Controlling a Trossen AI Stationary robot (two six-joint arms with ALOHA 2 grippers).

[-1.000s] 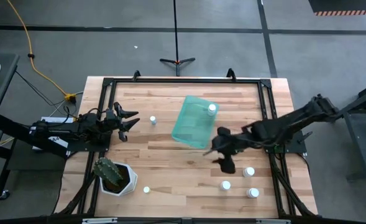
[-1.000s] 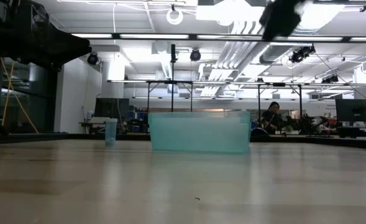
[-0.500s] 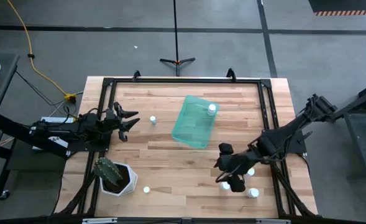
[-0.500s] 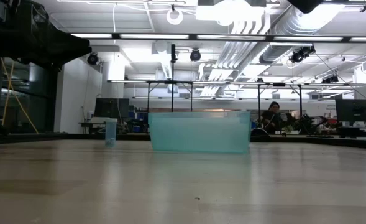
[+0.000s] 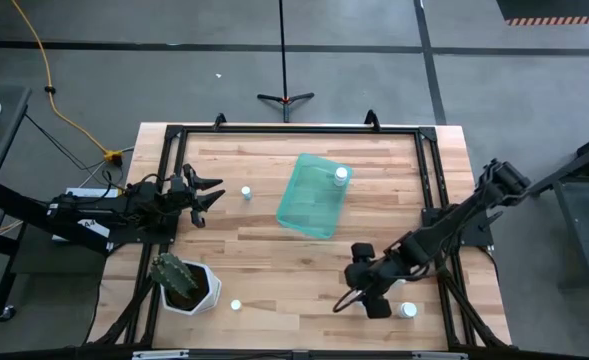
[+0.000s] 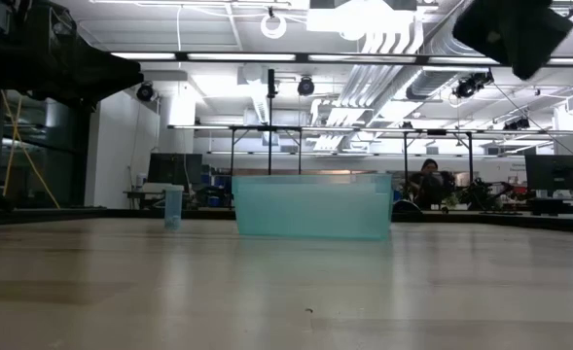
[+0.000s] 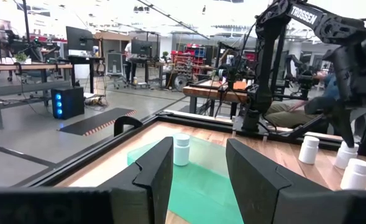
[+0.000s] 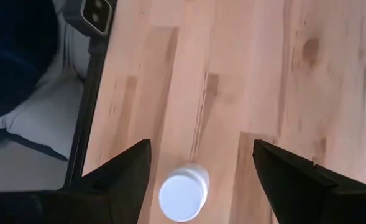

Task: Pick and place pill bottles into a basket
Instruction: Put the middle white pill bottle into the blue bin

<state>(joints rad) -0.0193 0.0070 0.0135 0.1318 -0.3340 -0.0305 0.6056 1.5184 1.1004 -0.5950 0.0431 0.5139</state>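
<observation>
The teal basket (image 5: 314, 196) lies mid-table with one white pill bottle (image 5: 341, 175) standing inside its far end. Loose pill bottles stand on the wood left of the basket (image 5: 245, 192), near the front edge (image 5: 235, 305) and at the front right (image 5: 407, 310). My right gripper (image 5: 366, 298) hangs open over the front right, pointing steeply down. In its wrist view (image 8: 201, 146) another pill bottle (image 8: 183, 196) stands below, between the spread fingers and untouched. My left gripper (image 5: 210, 196) waits open at the table's left edge, facing the basket (image 7: 201, 182).
A white hexagonal pot with a cactus (image 5: 182, 282) stands at the front left corner. A black frame (image 5: 294, 130) runs around the tabletop. In the left wrist view, three bottles (image 7: 346, 154) stand near the right arm. Bare wood lies between the basket and the front edge.
My right gripper has swung from beside the basket's near right corner toward the table's near edge and sunk lower, ending over the bottles at the front right. Its fingers have stayed open. My left arm and all bottles have kept still.
</observation>
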